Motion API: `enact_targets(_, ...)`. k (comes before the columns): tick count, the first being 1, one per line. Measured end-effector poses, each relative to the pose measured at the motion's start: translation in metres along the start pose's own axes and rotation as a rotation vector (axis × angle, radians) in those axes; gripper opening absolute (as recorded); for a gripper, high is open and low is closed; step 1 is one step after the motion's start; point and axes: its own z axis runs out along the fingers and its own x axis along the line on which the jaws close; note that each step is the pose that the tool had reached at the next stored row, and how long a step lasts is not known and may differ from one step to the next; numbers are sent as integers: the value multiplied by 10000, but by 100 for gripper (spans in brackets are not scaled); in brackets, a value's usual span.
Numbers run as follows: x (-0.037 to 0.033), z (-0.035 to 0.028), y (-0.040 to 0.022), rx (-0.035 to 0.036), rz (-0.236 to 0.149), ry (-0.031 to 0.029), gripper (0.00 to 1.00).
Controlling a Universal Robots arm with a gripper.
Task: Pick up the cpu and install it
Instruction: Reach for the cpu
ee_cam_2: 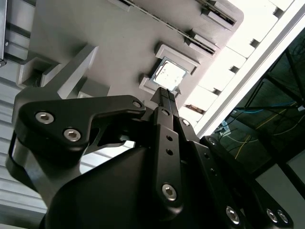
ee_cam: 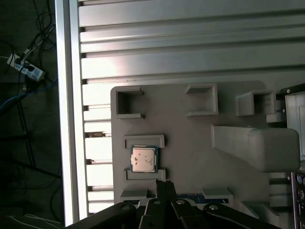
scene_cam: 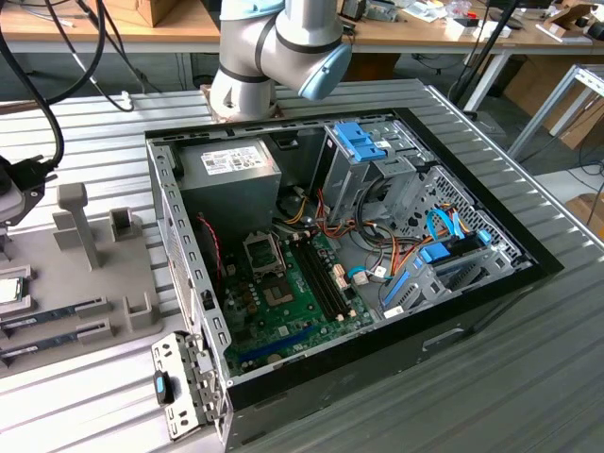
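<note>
The cpu [ee_cam: 144,159], a small square chip with a shiny metal top, lies flat between two low brackets on the grey holder plate [ee_cam: 190,143]. It shows in both wrist views, and sits at the exterior view's far left edge [scene_cam: 8,290]. My gripper [ee_cam: 164,185] hangs above the plate just beside the cpu, its thin black fingers pressed together with nothing between them. The fingertips [ee_cam_2: 164,93] line up close to the chip [ee_cam_2: 167,76] but stay above it. Inside the open computer case [scene_cam: 377,236], the green motherboard [scene_cam: 302,302] carries a square socket [scene_cam: 262,253].
Memory sticks [scene_cam: 57,311] lie in slots on the holder plate, near a tall grey post [scene_cam: 80,222]. A grey power supply [scene_cam: 231,165], blue-tabbed drive cages [scene_cam: 363,142] and loose cables fill the case. The ribbed metal table's edge [ee_cam: 66,119] runs close to the plate.
</note>
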Motion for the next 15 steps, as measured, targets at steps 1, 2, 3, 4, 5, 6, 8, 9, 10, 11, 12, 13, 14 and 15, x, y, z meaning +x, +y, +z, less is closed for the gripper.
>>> enact_targets(1, 0, 5, 0, 0, 0, -1, 11)
enact_targets(2, 0, 9, 1, 0, 0, -1, 11)
enact_targets(3, 0, 12, 1, -1, 0, -1, 11)
enact_targets(4, -1, 16, 1, 0, 0, -1, 11)
enact_targets(5, -1, 18, 1, 0, 0, -1, 11)
enact_targets(6, -1, 20, 1, 0, 0, -1, 11)
enact_targets(8, 0, 23, 3, 0, 0, 0, 11)
enact_targets(9, 3, 27, 6, -1, 1, -1, 11)
enact_targets(10, 5, 29, 9, 0, 0, -1, 11)
enact_targets(11, 7, 31, 10, 0, 0, -1, 11)
enact_targets(12, 8, 33, 12, 0, 0, -1, 11)
enact_targets(13, 11, 35, 15, 0, 0, 0, 11)
enact_targets(14, 13, 37, 17, -1, 0, -1, 11)
enact_targets(15, 15, 38, 19, 0, 0, -1, 11)
